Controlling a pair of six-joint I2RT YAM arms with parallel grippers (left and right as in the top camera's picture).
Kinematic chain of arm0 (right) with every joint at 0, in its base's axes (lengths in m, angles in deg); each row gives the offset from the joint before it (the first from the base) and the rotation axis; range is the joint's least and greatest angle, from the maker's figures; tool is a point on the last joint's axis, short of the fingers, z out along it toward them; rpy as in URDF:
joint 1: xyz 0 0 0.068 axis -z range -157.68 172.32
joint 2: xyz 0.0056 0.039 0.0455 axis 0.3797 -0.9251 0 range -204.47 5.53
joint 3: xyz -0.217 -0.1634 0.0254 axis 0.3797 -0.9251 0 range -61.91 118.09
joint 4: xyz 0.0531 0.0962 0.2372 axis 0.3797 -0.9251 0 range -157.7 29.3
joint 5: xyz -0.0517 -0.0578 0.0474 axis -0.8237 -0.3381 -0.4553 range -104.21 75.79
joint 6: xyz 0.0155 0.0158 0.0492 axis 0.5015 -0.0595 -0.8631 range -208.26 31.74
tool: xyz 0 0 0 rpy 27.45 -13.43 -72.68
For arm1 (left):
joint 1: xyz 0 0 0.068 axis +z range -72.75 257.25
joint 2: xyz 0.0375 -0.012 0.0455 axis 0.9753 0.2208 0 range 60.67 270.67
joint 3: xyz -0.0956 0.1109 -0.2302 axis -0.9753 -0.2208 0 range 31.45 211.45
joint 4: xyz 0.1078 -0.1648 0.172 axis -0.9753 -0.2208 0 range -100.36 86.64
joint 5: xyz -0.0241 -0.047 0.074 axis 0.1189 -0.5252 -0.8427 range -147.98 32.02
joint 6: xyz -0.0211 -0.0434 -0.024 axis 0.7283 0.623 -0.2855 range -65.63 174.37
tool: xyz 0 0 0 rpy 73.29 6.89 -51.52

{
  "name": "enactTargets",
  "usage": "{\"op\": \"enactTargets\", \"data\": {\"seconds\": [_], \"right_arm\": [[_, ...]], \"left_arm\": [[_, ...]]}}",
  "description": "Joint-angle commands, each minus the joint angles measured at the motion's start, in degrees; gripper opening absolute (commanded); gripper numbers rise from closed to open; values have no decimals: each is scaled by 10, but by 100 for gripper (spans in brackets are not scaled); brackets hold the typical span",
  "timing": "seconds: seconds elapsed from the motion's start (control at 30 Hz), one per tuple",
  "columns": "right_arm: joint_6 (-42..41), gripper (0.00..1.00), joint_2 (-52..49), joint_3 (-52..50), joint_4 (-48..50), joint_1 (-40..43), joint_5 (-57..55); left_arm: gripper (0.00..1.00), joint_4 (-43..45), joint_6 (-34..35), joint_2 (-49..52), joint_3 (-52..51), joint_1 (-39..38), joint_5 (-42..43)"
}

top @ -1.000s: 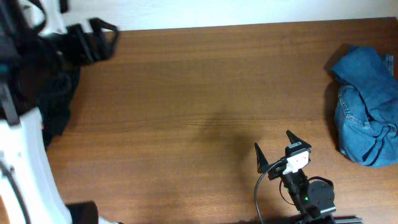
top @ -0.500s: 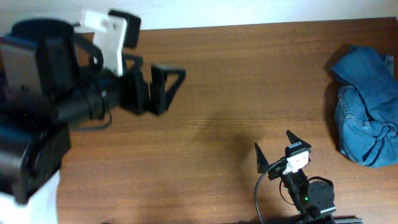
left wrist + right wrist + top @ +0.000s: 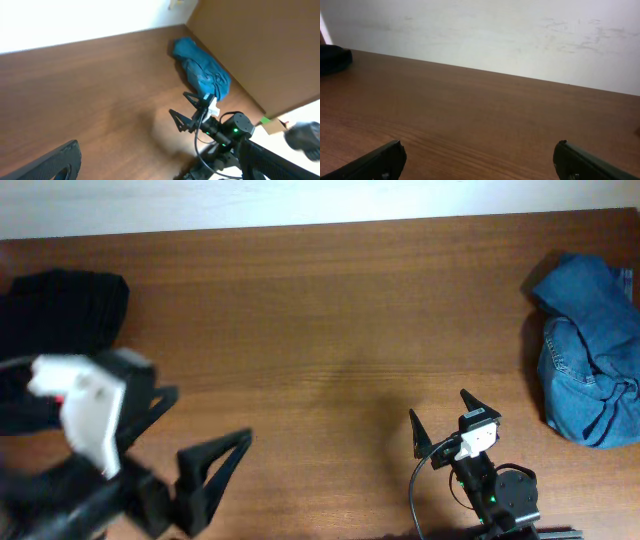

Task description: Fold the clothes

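Observation:
A crumpled blue denim garment (image 3: pixel 588 355) lies at the table's right edge; it also shows in the left wrist view (image 3: pixel 202 70). A black garment (image 3: pixel 60 315) lies bunched at the far left, and its edge shows in the right wrist view (image 3: pixel 332 57). My left gripper (image 3: pixel 205 450) is open and empty, blurred, near the front left of the table. My right gripper (image 3: pixel 440 418) is open and empty, resting at the front right, well left of the blue garment; it also shows in the left wrist view (image 3: pixel 187 107).
The brown wooden table (image 3: pixel 330 310) stretches between the two garments. A pale wall (image 3: pixel 485 35) runs behind its far edge. A brown board (image 3: pixel 265 45) stands beyond the table's right side.
My left arm has swept fast from the back left down to the front left. The black garment now lies mostly uncovered. The right arm has not moved.

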Motion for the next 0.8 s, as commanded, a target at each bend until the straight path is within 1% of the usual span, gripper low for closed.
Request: {"op": "enactTargets", "data": {"seconds": [0.0,0.2,0.33,0.67,0.77], "right_arm": [[0,99,6,-3,-4,4,-7],[0,99,6,-3,-4,4,-7],[0,99,6,-3,-4,4,-7],[0,99,6,-3,-4,4,-7],[0,99,6,-3,-4,4,-7]], "left_arm": [[99,-1,-1,-31,-13,-2,-47],[99,15,-1,-94,-96,23,-71],[99,84,-1,-147,-200,49,-70],[99,376,-1,-286,-581,81,-69],[99,490,-1,-318,-702,81,-66]]}}
